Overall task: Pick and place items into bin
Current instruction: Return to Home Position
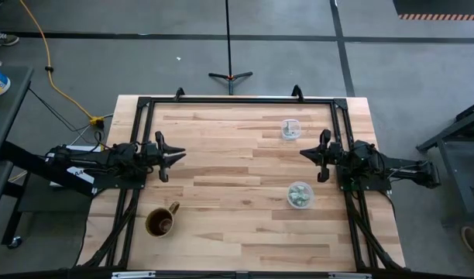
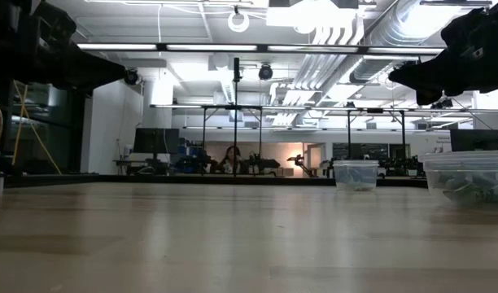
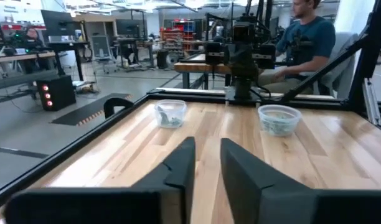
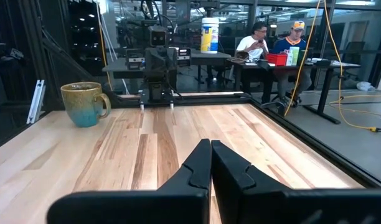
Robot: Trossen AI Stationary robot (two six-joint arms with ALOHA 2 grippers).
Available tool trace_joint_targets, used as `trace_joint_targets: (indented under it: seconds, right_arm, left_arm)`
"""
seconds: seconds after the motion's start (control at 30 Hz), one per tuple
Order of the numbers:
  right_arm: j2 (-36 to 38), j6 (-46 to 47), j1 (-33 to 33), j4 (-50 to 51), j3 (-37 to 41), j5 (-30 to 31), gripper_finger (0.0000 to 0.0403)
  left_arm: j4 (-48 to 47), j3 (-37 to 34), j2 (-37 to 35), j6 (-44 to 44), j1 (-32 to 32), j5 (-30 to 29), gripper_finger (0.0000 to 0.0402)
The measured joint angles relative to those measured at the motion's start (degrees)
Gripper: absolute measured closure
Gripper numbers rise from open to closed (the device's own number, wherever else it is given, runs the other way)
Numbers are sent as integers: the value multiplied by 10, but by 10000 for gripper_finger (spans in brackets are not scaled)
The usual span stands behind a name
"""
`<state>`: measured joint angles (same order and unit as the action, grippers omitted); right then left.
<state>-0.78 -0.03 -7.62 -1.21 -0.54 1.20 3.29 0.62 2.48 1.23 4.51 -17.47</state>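
Two clear round tubs stand on the wooden table's right half, one farther back (image 1: pixel 290 129) (image 3: pixel 170 114) and one nearer (image 1: pixel 300 194) (image 3: pixel 278 119). Each holds small pale green-silver items. Which tub is the bin I cannot tell. My left gripper (image 1: pixel 180 155) (image 3: pixel 207 163) hovers level above the table's left side, open by a narrow gap with nothing in it. My right gripper (image 1: pixel 303 153) (image 4: pixel 210 157) hovers level at the right side, between the two tubs, shut and empty. The two grippers face each other across the table.
A brown mug (image 1: pixel 161 222) (image 4: pixel 84 104) stands upright near the front left. A black frame (image 1: pixel 237 99) runs along the table's edges. Bare wood (image 1: pixel 237 178) lies between the two grippers. People sit at desks beyond the table.
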Motion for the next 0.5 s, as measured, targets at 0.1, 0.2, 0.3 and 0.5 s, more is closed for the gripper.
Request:
trace_joint_targets:
  seconds: [0.1, 0.2, 0.3, 0.5]
  right_arm:
    - [0, 0, 0, 0, 0, 0, 402]
    - [0, 0, 0, 0, 0, -1, 402]
    - [0, 0, 0, 0, 0, -1, 402]
    - [0, 0, 0, 0, 0, -1, 402]
  left_arm:
    - [0, 0, 0, 0, 0, 0, 272]
    - [0, 0, 0, 0, 0, 0, 261]
    - [0, 0, 0, 0, 0, -1, 257]
    - [0, 0, 0, 0, 0, -1, 255]
